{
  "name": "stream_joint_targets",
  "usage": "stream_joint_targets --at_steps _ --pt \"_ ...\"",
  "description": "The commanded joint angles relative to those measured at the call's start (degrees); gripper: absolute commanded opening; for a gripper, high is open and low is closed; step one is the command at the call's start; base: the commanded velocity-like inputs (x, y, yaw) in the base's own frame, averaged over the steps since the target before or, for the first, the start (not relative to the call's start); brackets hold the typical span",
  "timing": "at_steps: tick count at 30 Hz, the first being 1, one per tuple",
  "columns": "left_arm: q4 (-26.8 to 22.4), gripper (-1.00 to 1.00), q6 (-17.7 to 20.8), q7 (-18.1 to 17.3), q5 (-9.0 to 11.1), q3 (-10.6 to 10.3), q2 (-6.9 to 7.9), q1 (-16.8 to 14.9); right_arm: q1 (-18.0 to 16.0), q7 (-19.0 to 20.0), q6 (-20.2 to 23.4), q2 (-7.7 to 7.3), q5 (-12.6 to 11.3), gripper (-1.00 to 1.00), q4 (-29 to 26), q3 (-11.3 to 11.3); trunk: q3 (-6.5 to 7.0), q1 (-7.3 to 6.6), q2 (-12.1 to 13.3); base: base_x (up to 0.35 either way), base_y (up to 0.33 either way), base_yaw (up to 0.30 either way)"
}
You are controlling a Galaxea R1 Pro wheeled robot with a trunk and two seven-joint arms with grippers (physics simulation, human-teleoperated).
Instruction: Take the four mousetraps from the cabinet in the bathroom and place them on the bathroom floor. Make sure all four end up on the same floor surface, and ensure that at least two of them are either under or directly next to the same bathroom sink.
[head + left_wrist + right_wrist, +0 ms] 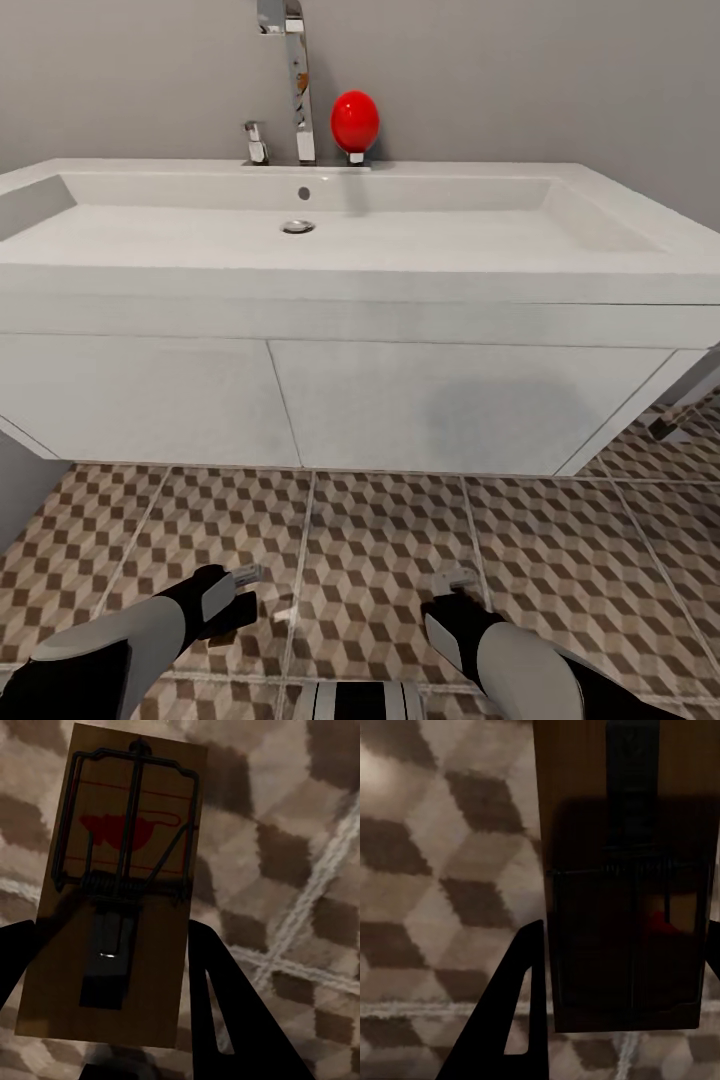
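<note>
While both arms hang low at the bottom of the head view, the left claw clamps a flat brown wooden mousetrap and the right claw clamps a second brown mousetrap, above the cube-patterned brown and beige tiled floor below the wide white wall-hung sink.

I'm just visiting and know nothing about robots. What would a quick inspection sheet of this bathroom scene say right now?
Surface: cube-patterned floor tiles, pale grout.
Job's things: one mousetrap between the left gripper's fingers; another mousetrap between the right gripper's fingers; both above the floor.
Sink: white basin unit directly ahead, chrome tap.
Clutter: red egg-shaped object behind the basin.
Grippers: left gripper, right gripper, low over the tiles.
Cables: nothing seen.
Surroundings: grey wall.
</note>
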Motion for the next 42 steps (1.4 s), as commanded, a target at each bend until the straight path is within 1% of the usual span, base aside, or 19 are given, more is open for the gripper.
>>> stream_joint_targets --at_steps 1,33,36,38,39,41,42 --pt "-0.15 -1.00 0.13 0.33 0.44 -0.38 0.06 -0.04 -0.06 0.10 0.18 0.00 0.49 -1.00 0.10 -0.34 -0.04 -0.01 -0.02 0.000 0.000 0.000" --pt "-0.17 -1.00 -0.09 0.22 0.41 -0.49 -0.19 -0.04 -0.06 0.58 -0.22 0.00 0.42 -1.00 -0.03 -0.38 -0.04 -0.01 -0.02 0.000 0.000 0.000" --pt "-0.17 -1.00 -0.30 0.17 0.35 -0.59 -0.27 -0.04 -0.06 0.58 -2.52 0.00 0.43 -1.00 -0.31 -0.38 -0.04 -0.01 -0.02 0.000 0.000 0.000" --pt "-0.19 -1.00 -1.26 0.16 0.30 -0.85 -0.36 -0.04 -0.06 0.58 -5.95 0.00 0.43 -1.00 -0.39 -0.38 -0.04 -0.01 -0.02 0.000 0.000 0.000" --pt "-0.18 -1.00 -1.65 0.16 0.29 -0.95 -0.38 -0.04 -0.06 0.58 -6.89 0.00 0.43 -1.00 -0.38 -0.38 -0.04 -0.01 -0.02 0.000 0.000 0.000" --pt "-0.22 -1.00 -3.38 0.10 0.18 -1.62 -0.46 -0.04 -0.06 0.58 -10.04 0.00 0.47 -1.00 -0.23 -0.38 -0.04 -0.01 -0.02 0.000 0.000 0.000" --pt "-0.24 -1.00 -4.07 0.09 0.12 -2.18 -0.51 -0.04 -0.06 0.58 -10.96 0.00 0.48 -1.00 -0.18 -0.38 -0.04 -0.01 -0.02 0.000 0.000 0.000"
